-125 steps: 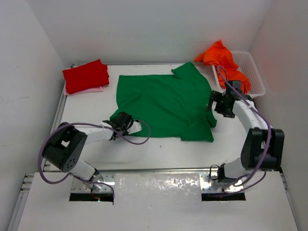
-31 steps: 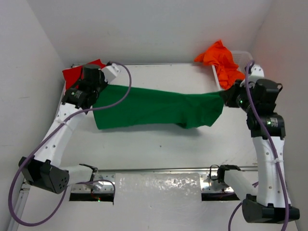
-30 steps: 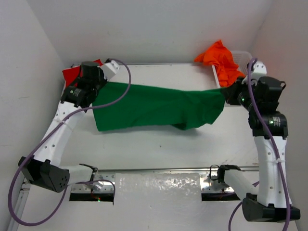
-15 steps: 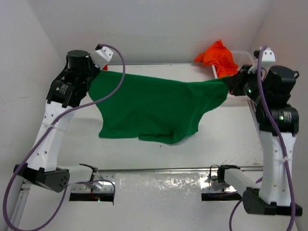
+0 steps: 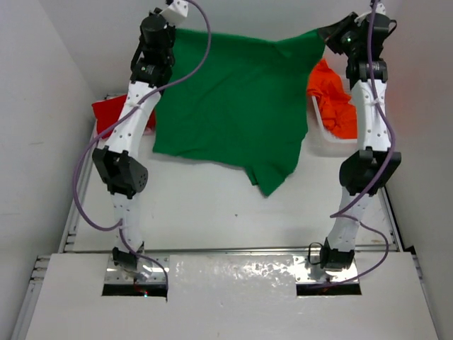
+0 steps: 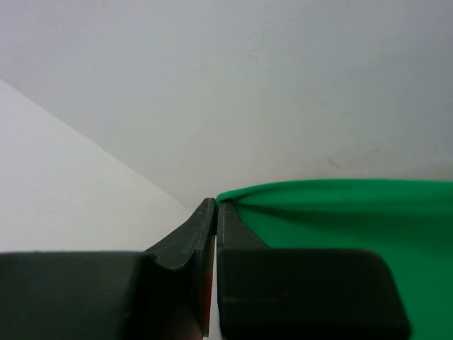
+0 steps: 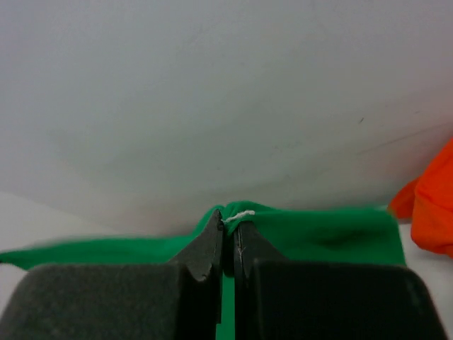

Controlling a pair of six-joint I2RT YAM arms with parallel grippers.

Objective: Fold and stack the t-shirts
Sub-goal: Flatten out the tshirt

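The green t-shirt (image 5: 233, 99) hangs spread in the air between both raised arms, its lower hem dangling above the table. My left gripper (image 5: 170, 30) is shut on its top left corner; in the left wrist view green cloth (image 6: 340, 212) leaves the shut left gripper (image 6: 215, 205). My right gripper (image 5: 327, 34) is shut on the top right corner; green cloth (image 7: 311, 230) bulges over the pinched right gripper (image 7: 230, 221). The red t-shirt (image 5: 105, 113) lies folded at the back left, partly hidden by the left arm. The orange t-shirt (image 5: 333, 103) lies heaped at the right.
The white mesh basket (image 5: 320, 134) stands at the back right under the orange heap. White walls close in the back and both sides. Both arms stand almost upright over the table (image 5: 212, 205).
Both arms have lifted the green t-shirt from a low stretch over the table to a high hang near the back wall. It now drapes open.
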